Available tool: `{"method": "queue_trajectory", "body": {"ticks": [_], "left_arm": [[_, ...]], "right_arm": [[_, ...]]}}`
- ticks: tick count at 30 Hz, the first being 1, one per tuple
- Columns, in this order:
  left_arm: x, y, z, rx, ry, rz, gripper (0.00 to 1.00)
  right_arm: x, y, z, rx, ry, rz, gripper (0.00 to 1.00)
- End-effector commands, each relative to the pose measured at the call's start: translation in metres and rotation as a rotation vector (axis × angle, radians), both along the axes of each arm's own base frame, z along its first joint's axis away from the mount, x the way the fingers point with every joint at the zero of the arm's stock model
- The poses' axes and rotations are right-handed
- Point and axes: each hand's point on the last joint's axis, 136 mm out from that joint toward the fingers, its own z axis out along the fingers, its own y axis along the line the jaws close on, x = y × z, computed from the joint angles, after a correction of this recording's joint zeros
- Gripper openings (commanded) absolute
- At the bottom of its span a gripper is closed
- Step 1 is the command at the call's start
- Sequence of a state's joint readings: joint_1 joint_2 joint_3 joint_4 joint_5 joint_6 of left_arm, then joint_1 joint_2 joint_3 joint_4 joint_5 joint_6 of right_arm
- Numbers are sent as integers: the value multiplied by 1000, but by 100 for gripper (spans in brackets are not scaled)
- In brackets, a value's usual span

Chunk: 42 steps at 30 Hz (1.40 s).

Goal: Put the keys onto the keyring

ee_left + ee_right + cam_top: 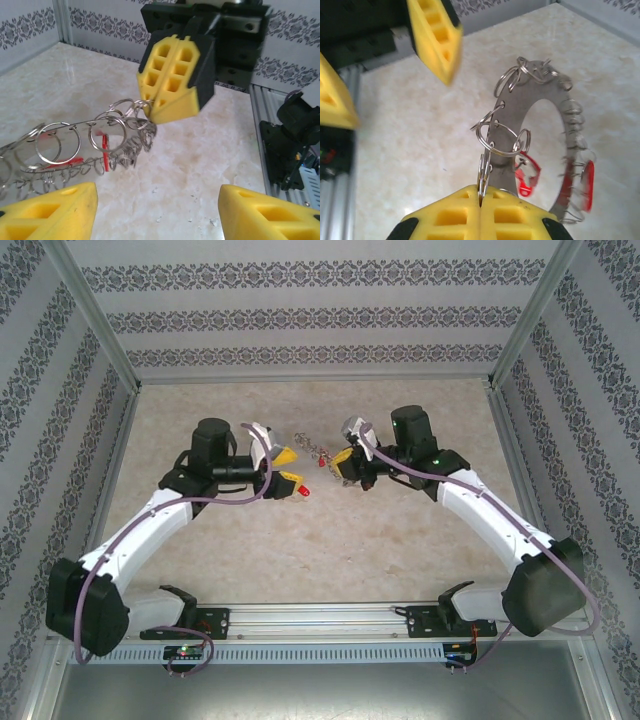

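Right, the right gripper (481,199) is clamped tight on a small split ring of the keyring (520,102), holding it between the arms. The left gripper (157,205) gapes wide, empty. Two red-headed keys (586,186) already hang there; whether more remain, I can't tell.

From high at the near edge I look down over the whole tabletop (330,540). My two wrist cameras sit close, facing each other across the keyring (517,95).
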State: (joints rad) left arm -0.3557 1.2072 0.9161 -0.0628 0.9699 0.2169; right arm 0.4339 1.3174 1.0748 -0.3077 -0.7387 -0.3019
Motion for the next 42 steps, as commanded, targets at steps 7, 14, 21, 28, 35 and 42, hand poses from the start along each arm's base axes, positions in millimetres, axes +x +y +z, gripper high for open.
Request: {"method": "queue_trajectory", "body": {"ticks": [7,14,21,28,35,42], "left_arm": [[5,14,63,-22,-186,83,64],[23,-5,38,38,-163,-67,62],[31,-22,2,5,-136,-75,59],[0,-35,-34,38,-103,-202,58],[-13,-49,-51,59,-110,-237,59],[0,-51,-63,102,-138,-171,59]], "right_arm": [[-8,-33,-28,-487,-328,154,0],[-14,-34,-31,-641,-532,267,0],[-27,-14,-26,-557,-711,338,0],[-23,4,-25,-454,-811,339,0],[-14,19,-21,-370,-796,316,0],[-7,30,-18,-297,-768,289,0]]}}
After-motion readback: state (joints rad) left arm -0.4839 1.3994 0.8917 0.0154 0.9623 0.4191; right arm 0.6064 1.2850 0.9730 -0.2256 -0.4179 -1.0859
